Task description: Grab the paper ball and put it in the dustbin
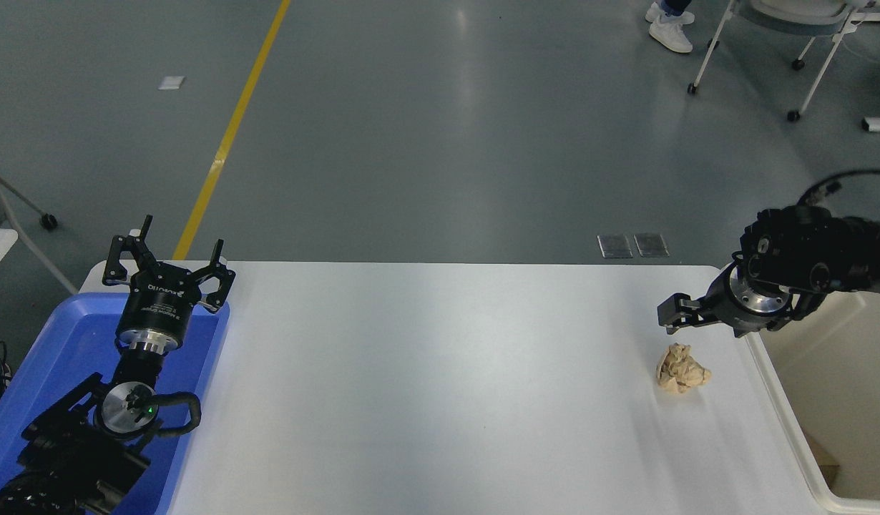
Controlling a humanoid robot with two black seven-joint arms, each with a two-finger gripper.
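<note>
1. Lying on the white table (440,386), the paper ball (682,369) sits at four o'clock, just beside the dustbin (783,400).
2. Left gripper (169,262), fingers spread, empty, parks at nine o'clock over the blue tray (46,357).
3. Right gripper (680,315) hovers just beyond the ball; finger state unclear.

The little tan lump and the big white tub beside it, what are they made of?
The paper ball looks like crumpled brown paper: matte, creased, lumpy. The dustbin appears to be cream plastic, with smooth walls and a thick rolled rim.
</note>
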